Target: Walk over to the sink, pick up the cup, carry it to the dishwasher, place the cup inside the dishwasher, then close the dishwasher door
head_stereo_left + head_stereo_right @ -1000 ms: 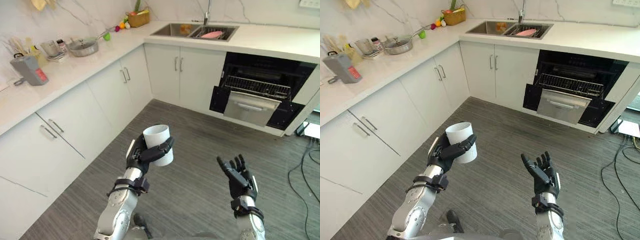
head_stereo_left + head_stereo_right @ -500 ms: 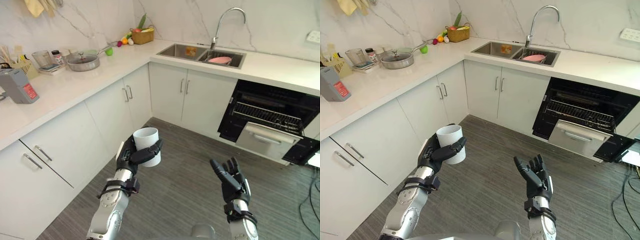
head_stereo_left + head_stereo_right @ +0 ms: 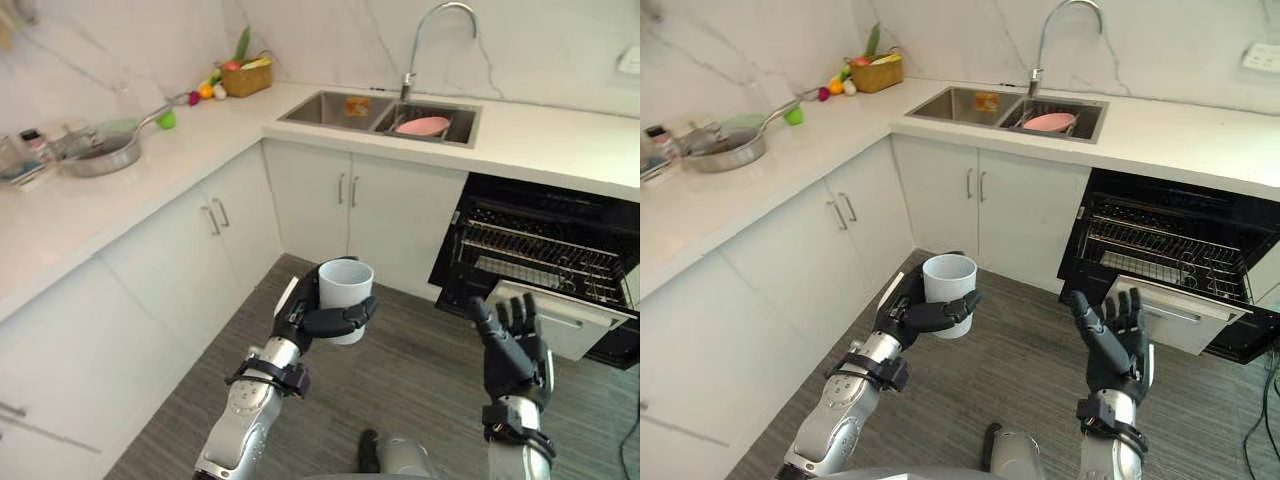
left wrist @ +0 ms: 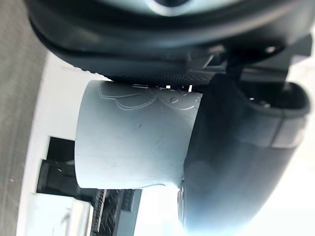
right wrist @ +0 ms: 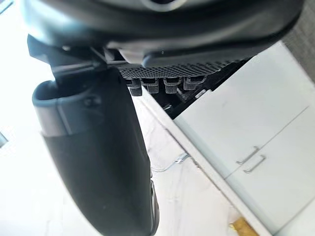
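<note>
My left hand (image 3: 306, 321) is shut on a white cup (image 3: 346, 293), held upright above the grey floor in front of the cabinets; the left wrist view shows the cup (image 4: 133, 137) with the thumb (image 4: 236, 152) curled round it. My right hand (image 3: 513, 345) is raised with its fingers straight, holding nothing. The dishwasher (image 3: 545, 255) stands open at the right under the counter, its wire rack (image 3: 540, 250) showing and its door (image 3: 560, 315) hanging down. The sink (image 3: 380, 112) with its tall tap (image 3: 430, 30) lies on the counter behind.
White cabinets (image 3: 180, 270) run along the left and back under a pale counter. A pink bowl (image 3: 424, 126) lies in the sink, a pan (image 3: 98, 155) sits on the left counter, and a fruit basket (image 3: 246, 78) stands in the corner.
The whole view has swung right, with the dishwasher now nearer. The cup and left hand sit higher and more central; the right hand has lifted a good way.
</note>
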Controlling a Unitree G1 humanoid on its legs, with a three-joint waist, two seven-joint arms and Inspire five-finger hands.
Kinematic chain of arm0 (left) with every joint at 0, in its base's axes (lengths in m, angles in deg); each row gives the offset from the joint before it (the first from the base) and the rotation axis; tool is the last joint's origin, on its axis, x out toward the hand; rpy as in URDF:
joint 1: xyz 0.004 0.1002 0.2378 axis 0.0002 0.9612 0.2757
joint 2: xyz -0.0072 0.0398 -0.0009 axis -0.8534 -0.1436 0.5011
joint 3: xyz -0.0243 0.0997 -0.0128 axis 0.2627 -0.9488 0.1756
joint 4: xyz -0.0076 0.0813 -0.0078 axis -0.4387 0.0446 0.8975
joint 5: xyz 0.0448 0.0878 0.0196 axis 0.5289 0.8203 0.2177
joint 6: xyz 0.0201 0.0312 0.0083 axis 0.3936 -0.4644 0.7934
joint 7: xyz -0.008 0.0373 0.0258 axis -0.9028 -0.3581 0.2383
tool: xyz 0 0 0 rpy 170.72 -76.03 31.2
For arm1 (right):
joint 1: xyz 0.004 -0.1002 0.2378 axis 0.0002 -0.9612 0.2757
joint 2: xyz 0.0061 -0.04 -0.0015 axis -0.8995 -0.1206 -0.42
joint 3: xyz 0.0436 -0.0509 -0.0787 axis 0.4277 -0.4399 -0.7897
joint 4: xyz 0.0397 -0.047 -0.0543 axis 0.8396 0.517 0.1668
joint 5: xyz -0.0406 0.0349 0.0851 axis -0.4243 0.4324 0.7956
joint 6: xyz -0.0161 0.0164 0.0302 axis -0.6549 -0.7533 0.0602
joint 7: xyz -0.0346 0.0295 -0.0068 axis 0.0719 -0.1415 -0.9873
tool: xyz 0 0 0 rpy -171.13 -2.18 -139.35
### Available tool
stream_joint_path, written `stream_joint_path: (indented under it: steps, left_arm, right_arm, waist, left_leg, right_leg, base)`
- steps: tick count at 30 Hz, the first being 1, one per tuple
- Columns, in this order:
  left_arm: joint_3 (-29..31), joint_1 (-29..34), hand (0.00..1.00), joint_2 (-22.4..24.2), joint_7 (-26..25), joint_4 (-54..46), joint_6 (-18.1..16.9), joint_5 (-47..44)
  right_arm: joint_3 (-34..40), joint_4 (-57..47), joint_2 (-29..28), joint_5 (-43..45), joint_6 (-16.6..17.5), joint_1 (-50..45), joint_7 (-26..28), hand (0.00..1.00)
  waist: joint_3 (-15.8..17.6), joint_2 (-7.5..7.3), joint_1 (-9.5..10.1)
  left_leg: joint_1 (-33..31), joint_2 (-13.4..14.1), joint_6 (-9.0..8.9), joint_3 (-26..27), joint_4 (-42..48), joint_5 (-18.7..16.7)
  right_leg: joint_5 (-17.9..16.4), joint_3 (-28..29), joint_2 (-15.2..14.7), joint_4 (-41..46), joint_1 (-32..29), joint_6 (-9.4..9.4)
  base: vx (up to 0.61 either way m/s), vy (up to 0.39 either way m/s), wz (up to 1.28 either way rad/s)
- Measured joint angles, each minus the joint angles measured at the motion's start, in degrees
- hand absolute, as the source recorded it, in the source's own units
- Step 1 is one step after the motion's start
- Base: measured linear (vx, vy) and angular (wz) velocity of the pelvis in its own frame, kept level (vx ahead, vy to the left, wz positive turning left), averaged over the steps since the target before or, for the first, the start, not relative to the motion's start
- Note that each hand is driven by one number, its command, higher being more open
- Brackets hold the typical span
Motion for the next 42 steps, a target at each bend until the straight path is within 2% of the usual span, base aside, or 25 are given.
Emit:
stream_joint_path:
  steps: [1, 3, 4, 6, 8, 10, 13, 14, 15, 16, 17, 20, 21, 23, 25, 26, 28, 29, 30, 31, 32, 33, 37, 40, 42]
  left_arm:
    - [0.0, 0.0, 0.0, 0.6, 0.1, -0.1, -0.5, 0.0]
    - [0.0, -0.7, 0.0, 1.0, 0.1, -0.1, -0.6, -0.5]
    - [-0.1, -0.6, 0.0, 1.1, 0.1, 0.0, -0.6, -0.7]
    - [-1.4, 0.1, 0.0, 0.9, 0.0, 0.2, -1.1, -1.1]
    - [-3.9, 0.3, 0.0, 1.1, -0.1, 0.3, -2.7, -0.9]
    - [-5.6, 0.2, 0.0, 1.4, -0.5, 0.8, -3.6, -0.8]
    - [-6.9, -1.5, 0.0, 1.1, -0.7, 4.1, -5.7, -0.6]
    - [-7.2, -2.9, 0.0, 1.0, -0.9, 5.8, -6.2, -0.5]
    - [-7.6, -4.4, 0.0, 0.6, -1.7, 7.3, -6.4, -0.4]
    - [-7.6, -4.8, 0.0, 0.0, -2.1, 7.8, -6.5, -0.3]
    - [-8.3, -5.1, 0.0, -1.2, -2.7, 9.0, -6.5, 0.1]
    - [-10.2, -6.2, 0.0, -2.5, -4.2, 9.1, -6.5, 0.1]
    - [-10.5, -6.3, 0.0, -2.8, -4.6, 9.1, -6.5, 0.1]
    - [-10.5, -6.3, 0.0, -4.1, -7.3, 9.0, -6.5, 0.2]
    - [-9.0, -6.3, 0.0, -4.7, -8.4, 8.3, -6.5, 0.2]
    - [-6.9, -6.3, 0.0, -5.1, -8.4, 7.0, -6.5, 0.2]
    - [-5.2, -6.2, 0.0, -5.2, -8.1, 6.0, -6.8, 0.2]
    - [-4.4, -5.8, 0.0, -5.5, -7.6, 5.6, -7.4, 0.8]
    - [-4.2, -5.0, 0.0, -6.0, -7.0, 5.0, -8.3, 1.3]
    - [-4.3, -4.8, 0.0, -6.0, -6.4, 4.8, -8.3, 1.4]
    - [-4.5, -4.6, 0.0, -5.1, -5.5, 3.9, -8.4, 1.6]
    - [-4.5, -5.0, 0.0, -4.7, -4.5, 3.7, -8.9, 2.3]
    - [-4.5, -5.5, 0.0, -2.6, -3.1, 3.7, -9.3, 2.3]
    - [-4.7, -5.5, 0.0, -3.0, -2.6, 3.7, -9.4, 2.3]
    - [-4.7, -5.5, 0.0, -2.9, -2.8, 3.7, -9.6, 2.3]
  right_arm:
    - [1.0, -0.2, 0.9, 0.1, 0.3, 0.3, 0.3, 1.0]
    - [2.4, 0.0, 1.4, 0.1, 0.5, 1.1, 0.6, 1.0]
    - [2.5, 0.0, 1.4, 0.1, 0.5, 1.1, 0.6, 1.0]
    - [1.9, 0.1, 1.7, 0.2, 0.5, 1.0, 0.9, 1.0]
    - [1.2, 1.3, 3.4, 0.2, 0.5, 1.1, 1.4, 1.0]
    - [0.7, 3.9, 5.5, 0.2, 0.5, 1.4, 1.7, 1.0]
    - [0.7, 7.0, 8.0, 2.4, 0.4, 1.5, 1.8, 1.0]
    - [1.8, 8.1, 8.5, 3.6, 0.4, 1.5, 1.8, 1.0]
    - [2.4, 9.6, 8.5, 4.2, 0.3, 1.9, 1.7, 1.0]
    - [2.4, 10.0, 8.5, 4.3, 0.3, 1.9, 1.7, 1.0]
    - [2.6, 10.5, 7.8, 4.7, 0.3, 0.9, 1.8, 1.0]
    - [3.4, 11.2, 5.6, 5.5, 0.4, 0.5, 1.7, 1.0]
    - [2.9, 11.5, 5.3, 5.5, 0.3, 0.5, 1.6, 1.0]
    - [-0.6, 12.9, 4.5, 5.0, 0.2, 1.0, 1.4, 1.0]
    - [-2.7, 13.9, 4.0, 5.0, -0.2, 1.6, 1.7, 1.0]
    - [-3.2, 13.8, 3.6, 4.6, -0.3, 2.0, 2.2, 1.0]
    - [-2.7, 13.6, 3.6, 4.0, -0.3, 2.3, 2.0, 1.0]
    - [-2.1, 13.3, 3.6, 3.9, -0.3, 2.3, 1.7, 1.0]
    - [-1.4, 13.3, 3.7, 4.0, -0.3, 2.1, 1.4, 1.0]
    - [-0.7, 13.3, 3.9, 4.0, -0.3, 2.3, 1.3, 1.0]
    - [0.8, 13.1, 3.9, 4.0, -0.3, 3.1, 1.0, 1.0]
    - [1.6, 13.0, 3.8, 4.0, -0.3, 3.4, 0.8, 1.0]
    - [1.4, 10.1, 3.3, 3.4, -0.2, 2.6, 0.9, 1.0]
    - [1.4, 6.8, 3.7, 2.1, 0.5, 2.1, 1.4, 1.0]
    - [1.3, 6.5, 5.1, 2.1, 0.6, 2.4, 2.0, 1.0]
  waist:
    - [-0.3, 0.77, 0.46]
    - [-0.1, 0.43, 0.18]
    - [0.0, 0.26, 0.15]
    - [-0.3, -0.55, 0.11]
    - [-1.1, -1.67, -0.1]
    - [-1.6, -2.26, -0.36]
    - [-2.0, -1.72, -1.9]
    - [-2.4, -0.99, -2.25]
    - [-2.7, -1.41, -1.92]
    - [-2.8, -1.86, -1.9]
    - [-3.6, -4.82, -3.14]
    - [-4.1, -6.42, -3.53]
    - [-4.1, -6.52, -3.23]
    - [-4.0, -6.34, -2.45]
    - [-3.7, -6.09, -1.89]
    - [-2.9, -6.21, -0.68]
    - [-1.6, -6.31, -0.33]
    - [-1.4, -6.58, -0.62]
    - [-1.4, -7.21, -1.47]
    - [-1.5, -6.23, -1.5]
    - [-1.6, -4.22, -0.88]
    - [-1.6, -3.43, -0.93]
    - [-1.7, -2.8, -0.72]
    - [-1.5, -2.5, -0.69]
    - [-2.2, -1.65, -0.62]
  left_leg:
    - [-3.9, 1.8, -1.78, -2.8, 6.8, 2.3]
    - [-9.2, 1.6, -1.13, -1.6, 9.7, -7.5]
    - [-10.1, 1.5, -1.01, -0.1, 8.2, -9.6]
    - [-11.2, 0.7, -1.48, 4.4, -5.6, -12.8]
    - [-12.8, -1.2, -3.47, 3.1, -27.7, -11.9]
    - [-13.1, -1.4, -5.99, 2.6, -37.8, -10.0]
    - [-12.8, -2.8, -5.06, 4.7, -40.4, -5.8]
    - [-12.1, -4.5, -3.63, 4.6, -41.3, -4.3]
    - [-10.9, -6.9, -1.95, 3.3, -41.8, 0.5]
    - [-10.3, -8.0, -1.9, 3.3, -40.9, 1.9]
    - [-9.6, -11.4, -1.9, 4.1, -39.8, -0.5]
    - [-8.5, -16.7, 0.54, 6.8, -39.0, -3.9]
    - [-8.1, -17.1, 0.86, 7.6, -38.6, -4.4]
    - [-5.3, -16.7, 2.68, 10.9, -39.0, -5.8]
    - [-4.7, -15.0, 2.58, 12.6, -39.1, -6.4]
    - [-4.0, -13.5, 1.63, 14.3, -38.7, -7.9]
    - [-2.4, -13.1, 0.48, 15.6, -38.8, -8.7]
    - [-1.5, -13.0, -0.03, 15.9, -38.8, -9.0]
    - [-1.1, -13.4, -1.07, 15.2, -39.1, -9.1]
    - [-0.9, -13.1, -2.2, 14.9, -39.5, -8.9]
    - [-1.0, -12.1, -3.97, 14.4, -40.8, -8.1]
    - [-0.7, -11.0, -5.21, 15.1, -41.7, -7.1]
    - [1.4, -9.1, -5.74, 18.0, -42.8, -7.6]
    - [1.6, -6.6, -7.9, 19.0, -35.1, -14.3]
    - [1.9, -5.2, -7.96, 20.0, -30.6, -17.5]
  right_leg:
    - [-1.7, 1.2, 1.5, 0.0, 1.5, -1.27]
    - [-3.4, 3.4, 2.2, -1.2, 4.7, -1.48]
    - [-3.6, 4.3, 2.1, -2.0, 5.8, -1.47]
    - [-4.0, 7.8, 1.7, -4.8, 8.9, -1.24]
    - [-4.2, 11.8, 0.2, -6.0, 9.5, -0.35]
    - [-4.4, 14.7, -0.8, -5.9, 9.8, 1.28]
    - [-6.1, 17.4, -2.3, -5.8, 11.5, 4.53]
    - [-7.4, 17.5, -2.6, -4.8, 11.4, 6.5]
    - [-9.6, 18.0, -3.9, -1.7, 10.6, 8.82]
    - [-10.6, 17.8, -5.4, -0.3, 10.5, 9.8]
    - [-12.0, 17.1, -9.5, 1.7, 10.5, 11.28]
    - [-9.7, 11.5, -17.5, 9.3, 6.1, 13.16]
    - [-8.7, 10.0, -18.8, 11.5, 4.8, 13.0]
    - [-6.4, 1.9, -22.0, 13.8, 3.4, 12.87]
    - [-7.6, -4.5, -21.2, 11.6, 3.0, 11.16]
    - [-7.6, -8.1, -20.5, 9.6, 1.1, 10.78]
    - [-7.1, -10.2, -21.2, 7.5, -0.5, 10.02]
    - [-5.3, -11.6, -21.4, 3.0, -1.1, 8.4]
    - [1.6, -11.9, -20.3, -1.1, -0.4, 5.28]
    - [2.3, -12.0, -19.1, -2.0, -0.3, 4.43]
    - [2.9, -12.3, -17.0, -3.4, -0.4, 4.45]
    - [3.5, -12.8, -15.5, -3.5, -0.6, 3.27]
    - [2.3, -13.1, -12.8, -2.8, -0.4, 2.15]
    - [-3.5, -12.1, -14.5, 5.0, -1.9, 2.24]
    - [-7.7, -11.1, -15.7, 10.8, -3.5, 2.3]
  base:
    - [0.29, -0.006, -0.5]
    - [0.39, -0.007, -0.57]
    - [0.46, -0.014, -0.64]
    - [0.36, 0.019, -0.79]
    - [0.35, 0.101, -0.8]
    - [0.41, 0.165, -0.78]
    - [0.43, 0.29, -0.63]
    - [0.32, 0.398, -0.66]
    - [0.3, 0.418, -0.75]
    - [0.28, 0.456, -0.55]
    - [0.16, 0.276, -0.12]
    - [0.19, 0.369, -0.13]
    - [0.12, 0.295, -0.52]
    - [0.09, 0.22, -0.68]
    - [0.02, 0.07, -0.72]
    - [0.01, -0.005, -0.77]
    - [0.02, -0.064, -0.51]
    - [0.07, -0.133, -0.17]
    - [0.13, -0.142, -0.08]
    - [0.2, -0.117, -0.22]
    - [0.23, -0.106, -0.35]
    - [0.21, -0.103, -0.39]
    - [0.13, -0.055, -0.34]
    - [0.08, -0.018, -0.3]
    - [0.15, -0.033, -0.27]
